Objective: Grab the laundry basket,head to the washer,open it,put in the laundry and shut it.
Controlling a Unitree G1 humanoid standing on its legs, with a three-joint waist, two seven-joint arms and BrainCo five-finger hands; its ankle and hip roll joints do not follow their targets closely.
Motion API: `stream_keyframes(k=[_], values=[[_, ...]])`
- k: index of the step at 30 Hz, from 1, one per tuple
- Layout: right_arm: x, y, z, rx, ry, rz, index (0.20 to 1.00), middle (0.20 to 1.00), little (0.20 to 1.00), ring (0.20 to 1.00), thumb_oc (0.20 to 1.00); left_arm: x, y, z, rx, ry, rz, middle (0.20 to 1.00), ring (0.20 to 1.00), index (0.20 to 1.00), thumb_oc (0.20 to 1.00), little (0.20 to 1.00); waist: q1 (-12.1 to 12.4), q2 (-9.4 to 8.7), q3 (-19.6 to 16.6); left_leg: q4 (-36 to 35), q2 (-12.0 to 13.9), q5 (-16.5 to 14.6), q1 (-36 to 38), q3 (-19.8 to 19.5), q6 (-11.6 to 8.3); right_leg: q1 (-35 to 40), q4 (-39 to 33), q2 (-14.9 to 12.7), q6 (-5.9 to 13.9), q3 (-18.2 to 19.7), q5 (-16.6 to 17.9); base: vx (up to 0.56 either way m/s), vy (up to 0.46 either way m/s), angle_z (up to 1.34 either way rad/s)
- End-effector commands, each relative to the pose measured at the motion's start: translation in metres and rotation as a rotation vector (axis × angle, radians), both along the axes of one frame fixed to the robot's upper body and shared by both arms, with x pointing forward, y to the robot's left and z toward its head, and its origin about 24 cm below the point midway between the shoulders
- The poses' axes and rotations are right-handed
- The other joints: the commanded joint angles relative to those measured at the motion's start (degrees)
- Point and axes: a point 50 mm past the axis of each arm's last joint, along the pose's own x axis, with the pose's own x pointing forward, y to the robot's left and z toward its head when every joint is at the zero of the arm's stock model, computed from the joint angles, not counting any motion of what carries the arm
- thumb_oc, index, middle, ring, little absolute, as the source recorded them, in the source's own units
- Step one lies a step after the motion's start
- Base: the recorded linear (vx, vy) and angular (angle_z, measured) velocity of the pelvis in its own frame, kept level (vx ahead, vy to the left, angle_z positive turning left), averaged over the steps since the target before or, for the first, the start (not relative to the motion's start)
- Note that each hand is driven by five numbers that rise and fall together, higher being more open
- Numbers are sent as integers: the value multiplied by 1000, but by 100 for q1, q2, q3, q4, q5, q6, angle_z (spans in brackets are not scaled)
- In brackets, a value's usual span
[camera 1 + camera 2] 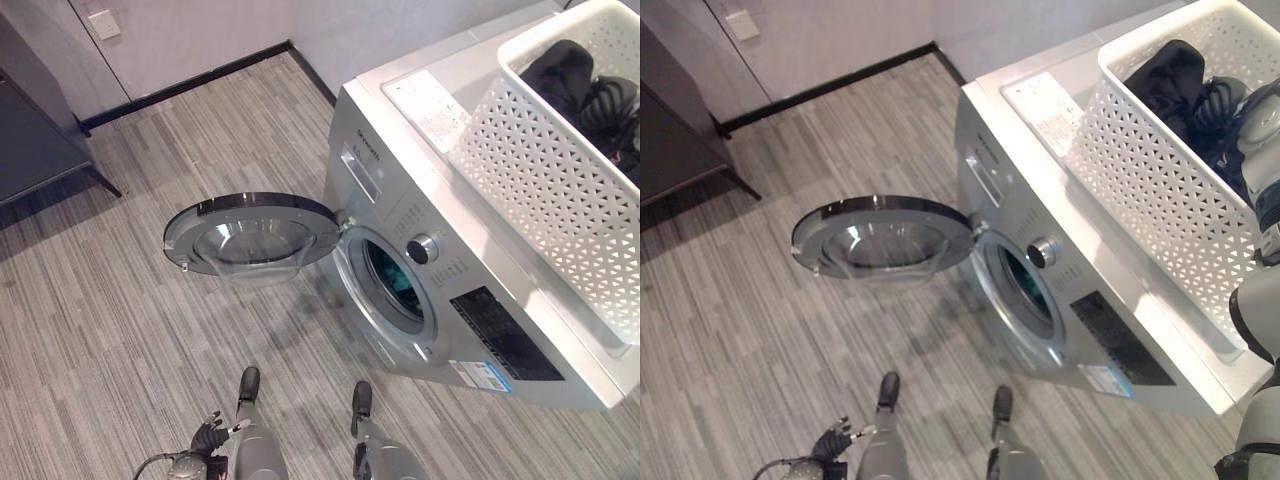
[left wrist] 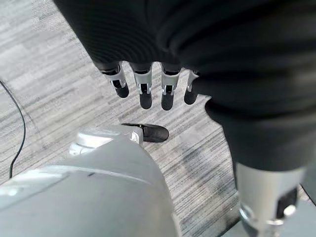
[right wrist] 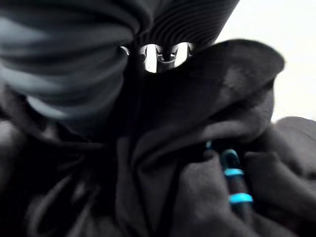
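Laundry basket [image 1: 560, 170], white and perforated, sits on top of the washer [image 1: 470, 300], dark clothes [image 1: 1185, 85] heaped inside. The washer's round door [image 1: 255, 235] hangs wide open over the striped floor [image 1: 120, 330]. The right hand [image 3: 158, 52] is sunk in the dark cloth, its grip impossible to tell. The left hand [image 2: 148, 84] hangs low, fingers straight and relaxed.

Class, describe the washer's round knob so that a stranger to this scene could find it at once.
Find the silver washing machine with the white laundry basket on top. On its front panel, just above the open drum hole, sits the knob. It is the panel's one round, raised part, beside the flat dark display.
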Motion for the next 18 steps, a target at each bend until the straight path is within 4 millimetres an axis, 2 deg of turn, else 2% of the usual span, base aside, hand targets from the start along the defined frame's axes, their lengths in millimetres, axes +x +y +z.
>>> stream_keyframes(k=[1,3,7,9,10,13,14,15,18], values=[[-7,5,33,104,-206,51,200,200,200,200,200,23,17,13,90,-50,-62,1000,1000,1000,1000,1000,27,-440,186,13,5,-189,929,405,-5,-579,864,-572,296,376,-853,0,0,0],[-10,6,41,123,-244,66,200,200,200,200,200,22,18,13,91,-48,-57,1000,1000,1000,1000,1000,7,-457,161,13,0,-213,961,417,-4,-544,851,-580,305,379,-845,2,10,-2],[-26,1,71,203,-398,115,200,200,200,200,200,17,23,11,101,-28,-46,1000,1000,1000,1000,1000,-60,-519,10,13,-9,-337,1082,458,-4,-403,802,-617,338,384,-833,7,8,0],[-49,-21,92,311,-547,94,200,200,200,200,200,10,27,9,116,-4,-38,1000,1000,1000,1000,1000,-112,-576,-129,13,-17,-447,1219,487,0,-238,732,-647,375,377,-829,43,21,5],[-49,-21,93,311,-547,94,200,200,200,200,200,10,27,9,116,-4,-38,1000,1000,1000,1000,1000,-111,-576,-128,13,-17,-447,1220,487,0,-237,732,-647,375,378,-829,30,11,8],[-82,-47,116,415,-736,55,200,200,200,200,200,0,34,7,137,32,-18,1000,1000,1000,1000,1000,-181,-627,-350,13,-8,-528,1403,502,2,-12,661,-663,406,367,-858,43,10,0],[-82,-47,116,415,-736,55,200,200,200,200,200,0,34,7,137,32,-18,1000,1000,1000,1000,1000,-181,-626,-349,13,-8,-528,1405,502,2,-10,660,-663,406,366,-858,70,20,4],[-97,-59,124,460,-838,6,200,200,200,200,200,-5,39,6,153,51,-3,1000,1000,1000,1000,1000,-204,-648,-460,13,-3,-568,1489,514,3,86,648,-663,416,368,-877,44,22,0],[-102,-62,129,454,-874,-17,200,200,200,200,200,-10,41,5,164,69,4,1000,1000,1000,1000,1000,-228,-666,-545,13,2,-607,1571,523,6,187,637,-665,419,355,-903,27,14,-1]])
